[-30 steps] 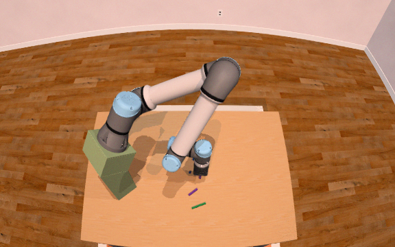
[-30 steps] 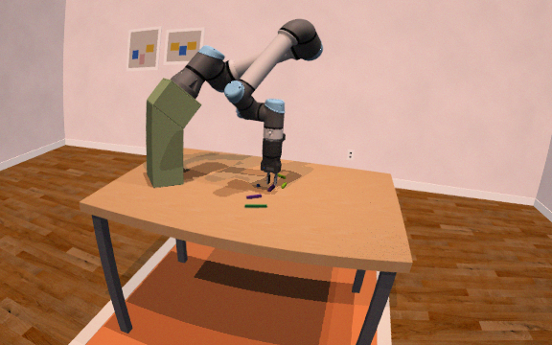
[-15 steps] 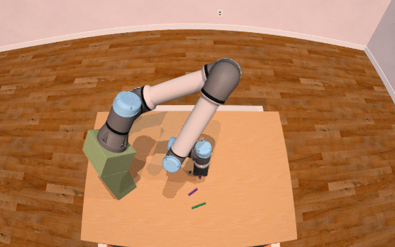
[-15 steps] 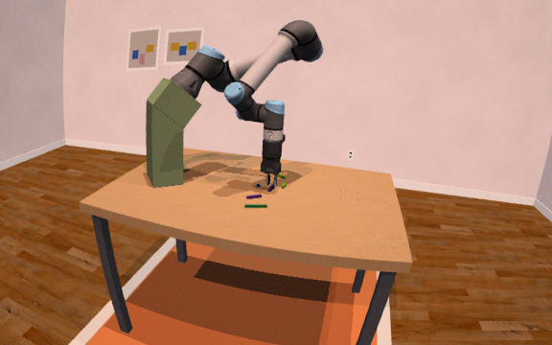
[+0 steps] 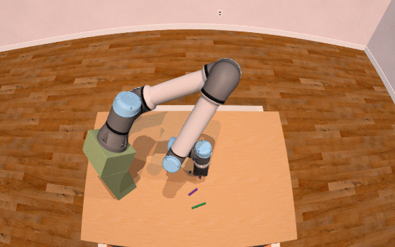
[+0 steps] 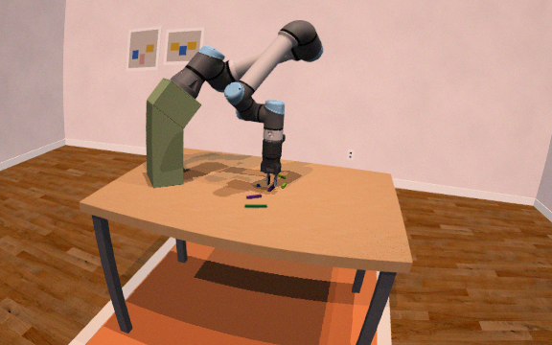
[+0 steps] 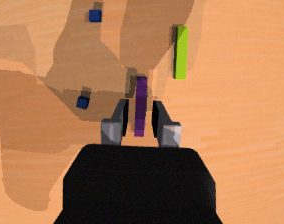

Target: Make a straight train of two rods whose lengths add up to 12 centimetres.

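Note:
In the wrist view a purple rod (image 7: 141, 99) lies flat on the table, running lengthwise between my two fingers. My gripper (image 7: 140, 111) (image 5: 200, 175) (image 6: 271, 183) is low over it, half open, with a small gap on each side of the rod. Only this rod's tip (image 5: 200, 177) (image 6: 271, 189) shows in the top and exterior views. A second purple rod (image 5: 193, 191) (image 6: 254, 196) lies a short way nearer the front. A green rod (image 5: 198, 205) (image 6: 256, 206) lies just beyond that one.
A lime rod (image 7: 181, 51) (image 6: 284, 185) lies to the right of my fingers, and a second lime rod (image 6: 283, 176) lies behind it. Two blue cubes (image 7: 82, 102) (image 7: 94, 15) lie to the left. The arm's green pedestal (image 5: 112, 165) (image 6: 166, 139) stands at the table's (image 5: 252, 171) (image 6: 353, 216) left.

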Controlling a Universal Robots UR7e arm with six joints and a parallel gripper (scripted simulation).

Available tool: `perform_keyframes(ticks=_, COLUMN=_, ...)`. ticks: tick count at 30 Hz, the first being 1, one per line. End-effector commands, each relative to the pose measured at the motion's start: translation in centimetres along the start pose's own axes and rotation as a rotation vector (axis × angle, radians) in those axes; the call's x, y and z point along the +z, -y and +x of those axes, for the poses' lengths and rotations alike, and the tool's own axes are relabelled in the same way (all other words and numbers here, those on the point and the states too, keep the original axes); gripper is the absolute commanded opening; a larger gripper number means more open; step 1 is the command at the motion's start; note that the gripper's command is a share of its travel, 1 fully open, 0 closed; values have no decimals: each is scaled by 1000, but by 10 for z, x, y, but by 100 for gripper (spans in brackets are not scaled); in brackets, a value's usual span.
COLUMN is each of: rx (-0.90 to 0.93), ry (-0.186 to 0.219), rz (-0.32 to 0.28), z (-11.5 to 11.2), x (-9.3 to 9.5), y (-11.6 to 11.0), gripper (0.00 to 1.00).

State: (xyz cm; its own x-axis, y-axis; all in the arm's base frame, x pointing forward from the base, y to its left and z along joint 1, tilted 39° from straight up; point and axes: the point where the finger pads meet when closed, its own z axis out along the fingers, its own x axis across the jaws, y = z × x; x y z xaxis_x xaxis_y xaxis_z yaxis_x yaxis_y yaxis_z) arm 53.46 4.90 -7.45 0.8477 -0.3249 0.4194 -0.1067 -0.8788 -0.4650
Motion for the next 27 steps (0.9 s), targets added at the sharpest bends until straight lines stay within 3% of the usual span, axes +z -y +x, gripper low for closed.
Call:
perform_keyframes(ticks=1, rx=-2, ry=-1, rz=-1, z=1, x=0, y=0, gripper=54)
perform_keyframes(ticks=27, rx=-3, ry=-1, rz=-1, z=1, x=5, y=0, gripper=54)
